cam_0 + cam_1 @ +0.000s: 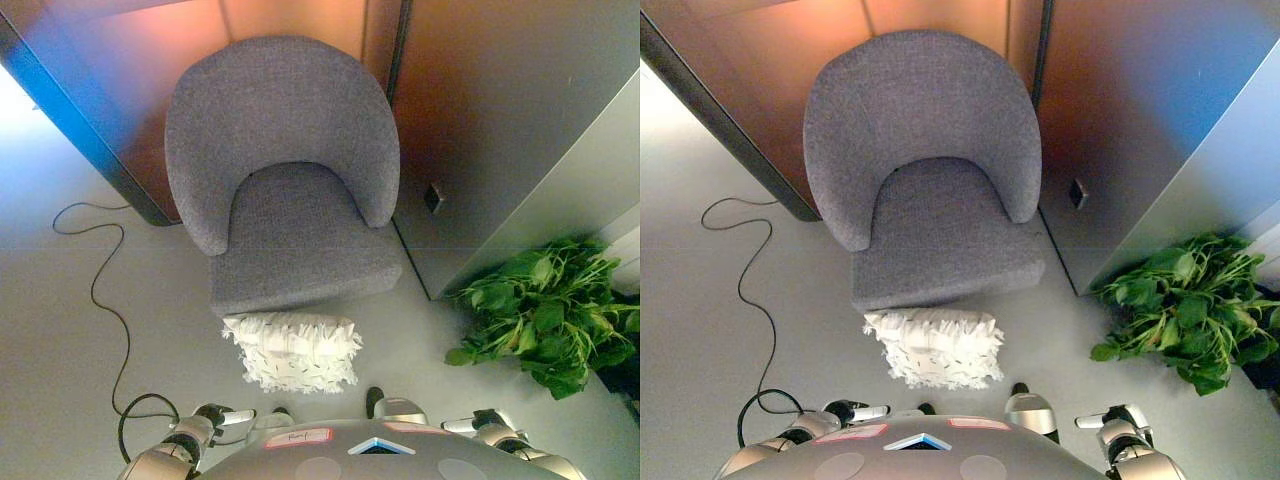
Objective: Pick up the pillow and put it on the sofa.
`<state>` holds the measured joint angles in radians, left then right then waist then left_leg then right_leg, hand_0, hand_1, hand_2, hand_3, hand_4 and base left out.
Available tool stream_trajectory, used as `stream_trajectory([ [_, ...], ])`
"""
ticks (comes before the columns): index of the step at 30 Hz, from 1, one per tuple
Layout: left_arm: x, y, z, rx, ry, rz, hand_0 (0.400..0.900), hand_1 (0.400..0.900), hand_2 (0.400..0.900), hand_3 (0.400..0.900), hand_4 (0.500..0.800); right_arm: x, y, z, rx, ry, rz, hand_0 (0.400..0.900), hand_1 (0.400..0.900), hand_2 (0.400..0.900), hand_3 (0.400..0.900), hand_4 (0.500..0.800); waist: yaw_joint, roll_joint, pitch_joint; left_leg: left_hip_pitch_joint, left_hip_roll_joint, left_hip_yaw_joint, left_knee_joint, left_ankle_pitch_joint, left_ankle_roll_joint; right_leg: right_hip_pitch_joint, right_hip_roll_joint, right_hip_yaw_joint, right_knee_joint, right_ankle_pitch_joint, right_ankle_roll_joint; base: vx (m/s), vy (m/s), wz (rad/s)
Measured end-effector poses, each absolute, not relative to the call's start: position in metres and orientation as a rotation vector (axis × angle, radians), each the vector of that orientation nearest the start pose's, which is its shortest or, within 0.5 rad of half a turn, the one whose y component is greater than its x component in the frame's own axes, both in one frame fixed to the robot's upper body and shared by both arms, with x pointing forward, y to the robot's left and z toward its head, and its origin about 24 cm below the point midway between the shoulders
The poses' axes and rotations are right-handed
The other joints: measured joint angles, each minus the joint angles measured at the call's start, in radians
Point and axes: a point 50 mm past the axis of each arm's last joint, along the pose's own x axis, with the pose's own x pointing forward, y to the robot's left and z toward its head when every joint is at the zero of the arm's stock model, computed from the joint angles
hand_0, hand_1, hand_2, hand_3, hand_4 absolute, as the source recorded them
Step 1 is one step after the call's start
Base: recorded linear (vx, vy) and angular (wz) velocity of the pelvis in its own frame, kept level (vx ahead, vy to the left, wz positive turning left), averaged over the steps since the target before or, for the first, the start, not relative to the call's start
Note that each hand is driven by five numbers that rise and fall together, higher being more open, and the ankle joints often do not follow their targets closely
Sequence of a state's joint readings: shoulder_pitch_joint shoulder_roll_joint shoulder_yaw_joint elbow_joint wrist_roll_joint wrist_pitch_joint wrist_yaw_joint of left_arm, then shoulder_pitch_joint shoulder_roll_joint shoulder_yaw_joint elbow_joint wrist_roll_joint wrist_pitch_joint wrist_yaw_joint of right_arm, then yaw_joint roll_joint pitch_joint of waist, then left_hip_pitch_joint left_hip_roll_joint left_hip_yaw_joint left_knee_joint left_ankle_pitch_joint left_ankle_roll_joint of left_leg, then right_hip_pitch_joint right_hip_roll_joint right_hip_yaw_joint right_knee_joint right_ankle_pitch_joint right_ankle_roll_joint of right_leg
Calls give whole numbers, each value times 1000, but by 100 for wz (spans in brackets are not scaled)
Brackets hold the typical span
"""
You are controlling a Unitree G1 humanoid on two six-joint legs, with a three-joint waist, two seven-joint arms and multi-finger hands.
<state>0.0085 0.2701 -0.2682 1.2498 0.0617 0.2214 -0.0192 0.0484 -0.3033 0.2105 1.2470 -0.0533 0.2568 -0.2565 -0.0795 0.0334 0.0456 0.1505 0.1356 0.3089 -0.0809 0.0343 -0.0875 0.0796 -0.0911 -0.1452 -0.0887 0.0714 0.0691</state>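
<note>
1. Pillow (295,351) first: white and fringed, it lies flat on the floor (60,330), touching or just short of the front edge of the grey sofa (285,190), a round-backed armchair with a bare seat.
2. Neither robot hand has reached it. The left robot hand (213,415) and right robot hand (1110,422) sit low at the bottom of the view, well short of the pillow; whether their fingers are curled or loose I cannot tell.
3. Judged best: bring both hands down to the pillow's short ends and squeeze inward, since soft stuffing will sag from a one-sided pinch.
4. Lift clear of the seat's front lip before moving forward.
5. Keep the right arm away from the potted plant (545,310) beside the wall.
</note>
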Motion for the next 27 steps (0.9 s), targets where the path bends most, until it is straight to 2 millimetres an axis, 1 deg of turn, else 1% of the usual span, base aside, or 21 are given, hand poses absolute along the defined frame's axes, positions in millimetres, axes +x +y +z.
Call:
stream_trajectory([
  [11, 59, 244, -166, 453, 1503, -76, 900, 900, 900, 900, 800, 44, -274, -157, -650, 1491, -229, 900, 900, 900, 900, 800, 1, -3, 18, 1, 0, -1, 0, 0, 0, 2, -1, -1, -1, 0, 0, 27, -12, 3],
  [19, 57, 242, -166, 420, 1517, -112, 900, 900, 900, 900, 800, 51, -281, -153, -732, 1459, -245, 900, 900, 900, 900, 800, 2, 22, 32, -3, 0, -6, 0, 0, 0, 1, -1, -5, -1, 0, 0, 29, -45, 6],
  [23, 59, 241, -166, 412, 1507, -130, 900, 900, 900, 900, 800, 61, -289, -149, -774, 1429, -253, 900, 900, 900, 900, 800, 2, 38, 39, -25, -2, -15, 0, 4, 2, -12, -4, -14, 0, 0, 0, -2, -41, 10],
  [27, 67, 238, -165, 424, 1465, -160, 900, 900, 900, 900, 800, 81, -301, -140, -834, 1373, -281, 900, 900, 900, 900, 800, 6, 56, 50, -72, -6, -29, 4, 15, 0, -47, -8, -27, 4, 4, -1, -88, -36, 13],
])
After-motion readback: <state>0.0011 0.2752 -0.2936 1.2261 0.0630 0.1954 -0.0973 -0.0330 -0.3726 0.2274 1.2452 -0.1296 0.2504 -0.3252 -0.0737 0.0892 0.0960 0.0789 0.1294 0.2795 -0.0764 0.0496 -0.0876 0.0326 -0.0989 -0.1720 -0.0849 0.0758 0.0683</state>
